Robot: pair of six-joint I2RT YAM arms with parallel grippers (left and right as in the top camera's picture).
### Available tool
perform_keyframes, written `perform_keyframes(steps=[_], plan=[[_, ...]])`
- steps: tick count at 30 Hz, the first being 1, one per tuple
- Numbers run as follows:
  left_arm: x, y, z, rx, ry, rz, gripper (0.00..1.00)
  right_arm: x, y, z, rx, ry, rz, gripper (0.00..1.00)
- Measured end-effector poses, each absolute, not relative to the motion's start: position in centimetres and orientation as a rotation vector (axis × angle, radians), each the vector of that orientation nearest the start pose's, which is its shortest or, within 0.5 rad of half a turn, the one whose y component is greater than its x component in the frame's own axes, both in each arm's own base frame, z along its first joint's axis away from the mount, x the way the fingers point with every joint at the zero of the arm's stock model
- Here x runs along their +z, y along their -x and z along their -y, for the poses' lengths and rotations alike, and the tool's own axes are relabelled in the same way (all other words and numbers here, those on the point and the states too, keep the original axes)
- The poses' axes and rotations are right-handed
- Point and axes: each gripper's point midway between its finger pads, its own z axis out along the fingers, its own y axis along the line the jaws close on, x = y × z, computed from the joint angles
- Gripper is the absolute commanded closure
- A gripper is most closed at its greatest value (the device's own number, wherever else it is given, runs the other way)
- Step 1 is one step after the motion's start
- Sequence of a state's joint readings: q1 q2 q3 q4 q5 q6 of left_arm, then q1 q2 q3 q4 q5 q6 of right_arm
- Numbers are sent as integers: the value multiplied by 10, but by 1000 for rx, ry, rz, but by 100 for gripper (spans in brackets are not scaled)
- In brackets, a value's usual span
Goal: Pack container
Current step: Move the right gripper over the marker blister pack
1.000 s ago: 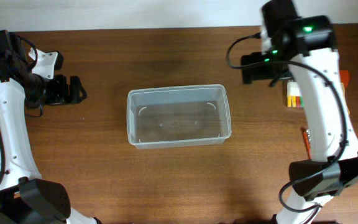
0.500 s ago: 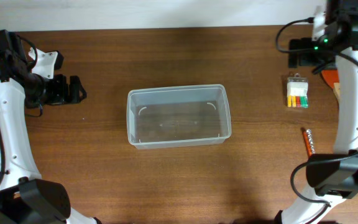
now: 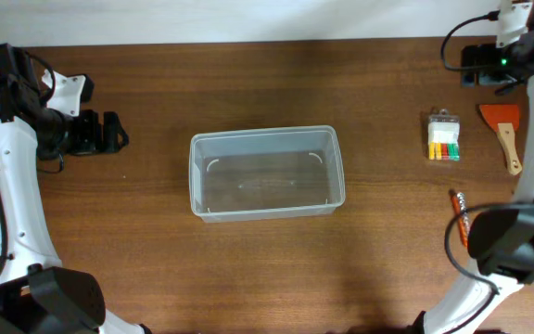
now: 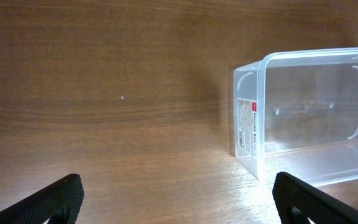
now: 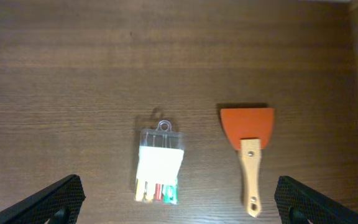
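Observation:
The container (image 3: 265, 132) is a clear plastic tub in the middle of the table, with nothing in it. It also shows in the left wrist view (image 4: 303, 56), right of the fingers. My left gripper (image 3: 111, 134) is open and empty at the far left, apart from the tub; its fingers (image 4: 179, 196) frame bare wood. My right gripper (image 3: 480, 76) is open and empty at the back right. In its wrist view the open fingers (image 5: 179, 198) hang above a small pack of coloured tools (image 5: 160, 165) and an orange scraper (image 5: 248, 146).
The tool pack (image 3: 443, 137) and the wooden-handled orange scraper (image 3: 502, 128) lie at the right of the table. A small orange-handled tool (image 3: 459, 210) lies below them, next to the right arm's base. The table's back edge runs just behind the right gripper.
My right arm has swung right and back toward the far right corner, uncovering the tool pack and the scraper. The left arm and the container have not moved.

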State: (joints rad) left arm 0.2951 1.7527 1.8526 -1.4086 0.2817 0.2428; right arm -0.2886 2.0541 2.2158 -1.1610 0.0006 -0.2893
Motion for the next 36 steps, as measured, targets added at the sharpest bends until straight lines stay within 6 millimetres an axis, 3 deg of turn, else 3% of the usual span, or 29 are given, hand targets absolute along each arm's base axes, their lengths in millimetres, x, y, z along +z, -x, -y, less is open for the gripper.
perform_keyframes(steps=[11,18,24,30,36], plan=[[227,-367,-62,-282,19,-2796,1,143,-504,149,-147,-27,-2765,1],[227,-367,-62,-282,19,-2796,1,86,-499,148,-104,-39,-2895,1],[227,-367,-62,-282,19,-2796,1,66,-489,147,-82,-80,-2966,1],[227,-367,-62,-282,19,-2796,1,63,-472,148,-106,-201,-3028,1],[227,-367,-62,-281,19,-2795,1,63,-471,149,-113,-256,-3026,1]])
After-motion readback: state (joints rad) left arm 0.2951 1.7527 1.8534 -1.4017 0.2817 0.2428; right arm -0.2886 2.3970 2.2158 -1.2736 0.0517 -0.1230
